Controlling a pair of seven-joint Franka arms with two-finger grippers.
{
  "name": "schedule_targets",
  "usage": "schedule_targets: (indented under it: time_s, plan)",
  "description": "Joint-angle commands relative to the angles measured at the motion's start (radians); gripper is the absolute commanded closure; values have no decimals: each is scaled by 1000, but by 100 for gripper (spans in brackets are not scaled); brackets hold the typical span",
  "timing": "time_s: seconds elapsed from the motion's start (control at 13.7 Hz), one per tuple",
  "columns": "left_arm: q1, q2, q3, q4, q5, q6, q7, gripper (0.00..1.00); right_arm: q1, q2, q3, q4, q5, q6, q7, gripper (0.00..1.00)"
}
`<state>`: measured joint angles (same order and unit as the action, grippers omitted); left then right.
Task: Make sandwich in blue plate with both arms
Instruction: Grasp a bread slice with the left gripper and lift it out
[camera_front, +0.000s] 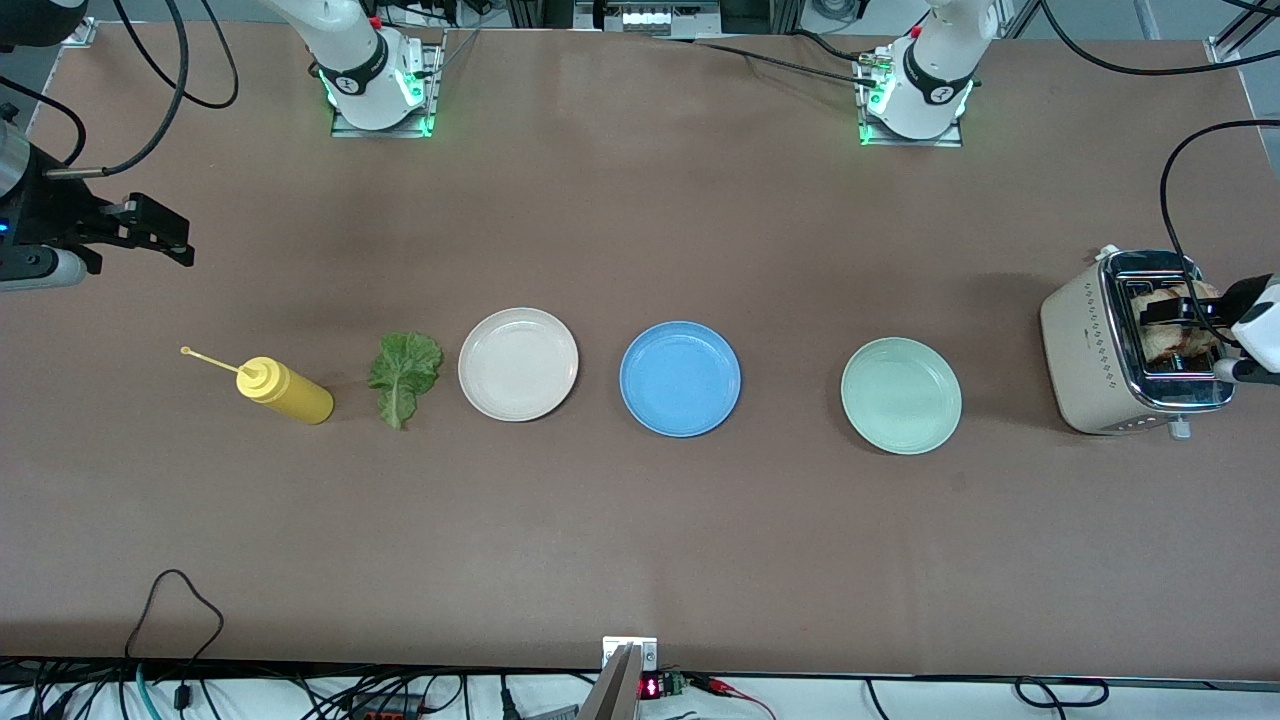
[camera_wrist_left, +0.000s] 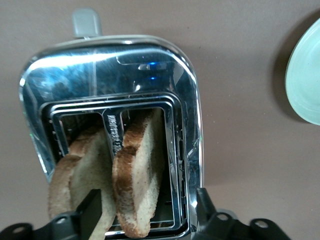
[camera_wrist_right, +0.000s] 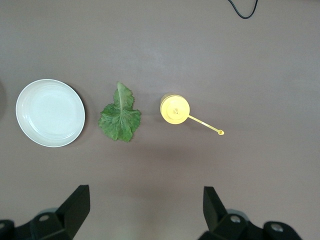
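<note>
left claw (camera_front: 1190, 318) over toaster (camera_front: 1100, 350), straddling bread (camera_front: 1185, 335) | right claw (camera_front: 165, 235) waits above table (camera_front: 640, 540) | blue plate (camera_front: 680, 378) bare

White arms (camera_front: 935, 75), black bands, seemingly green-lit bases

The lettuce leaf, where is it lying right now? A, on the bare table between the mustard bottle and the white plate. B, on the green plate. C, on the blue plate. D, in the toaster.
A: the lettuce leaf lies flat on the table, with the mustard bottle on one side and the white plate on the other, touching neither.
</note>
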<state>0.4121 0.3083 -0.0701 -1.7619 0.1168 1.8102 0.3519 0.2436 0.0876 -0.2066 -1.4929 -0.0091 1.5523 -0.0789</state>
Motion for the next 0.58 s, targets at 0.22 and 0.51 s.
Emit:
schedule_targets:
  time_s: [0.22,0.51]
  plan:
    - [16,-28,-13,-36,-11,12,32,83,2,-8,3,3,1,-11,13,0]
    - [14,-34,-14,-22,-8,8,30,96,3,-9,4,3,3,-8,13,0]
